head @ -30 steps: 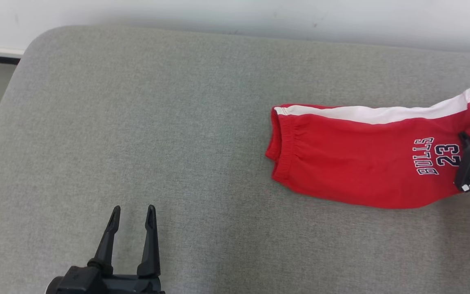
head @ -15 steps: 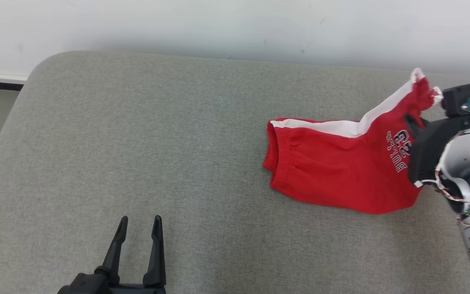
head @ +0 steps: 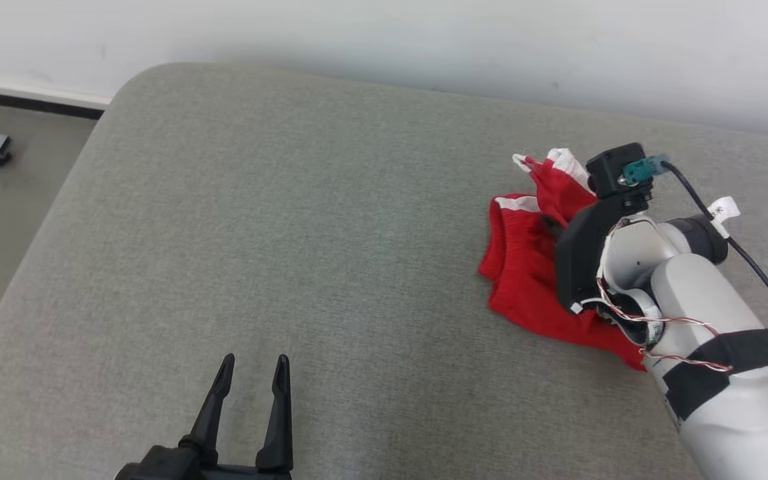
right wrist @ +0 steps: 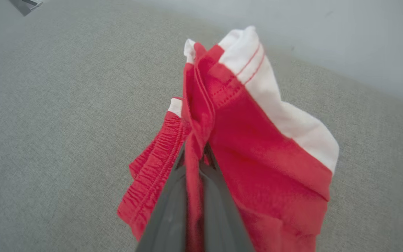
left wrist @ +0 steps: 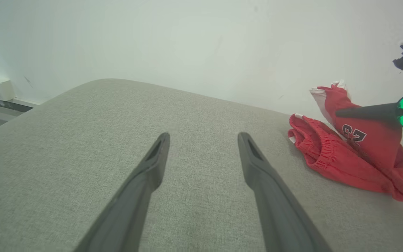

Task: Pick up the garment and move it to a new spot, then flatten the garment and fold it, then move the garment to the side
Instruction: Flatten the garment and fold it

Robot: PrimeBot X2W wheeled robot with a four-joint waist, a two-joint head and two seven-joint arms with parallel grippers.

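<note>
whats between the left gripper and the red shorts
Nothing but bare grey cushion lies between the left gripper and the red shorts; the head view shows that stretch, and the left wrist view agrees.

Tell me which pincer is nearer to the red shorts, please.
Right. The right pincer is shut on the red shorts at a leg hem, holding that end raised. The left pincer is open over the grey cushion, well to their left.
</note>
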